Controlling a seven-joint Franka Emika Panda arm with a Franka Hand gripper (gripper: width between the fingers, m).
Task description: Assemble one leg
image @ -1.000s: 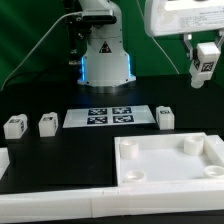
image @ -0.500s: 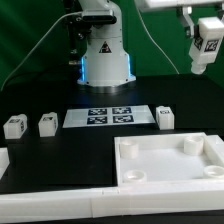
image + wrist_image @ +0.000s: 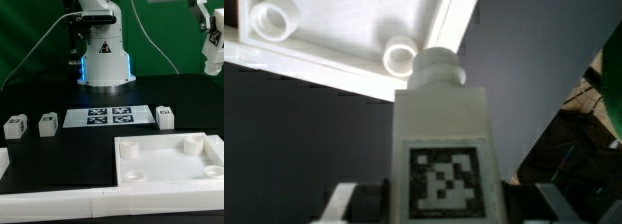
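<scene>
Four corner sockets sit in the tray [image 3: 170, 182] at the front of the surface [image 3: 60, 150], open upward to take posts. Behind it lie the marker board [image 3: 110, 116], one spare post [image 3: 166, 117] just beside it and two others [image 3: 46, 124] well apart. Beyond and high above, at the exterior view's right, our jaws are clenched on the leg [image 3: 212, 45]. Its peg end points toward the tray, which we judge suits lowering it into a socket.
</scene>
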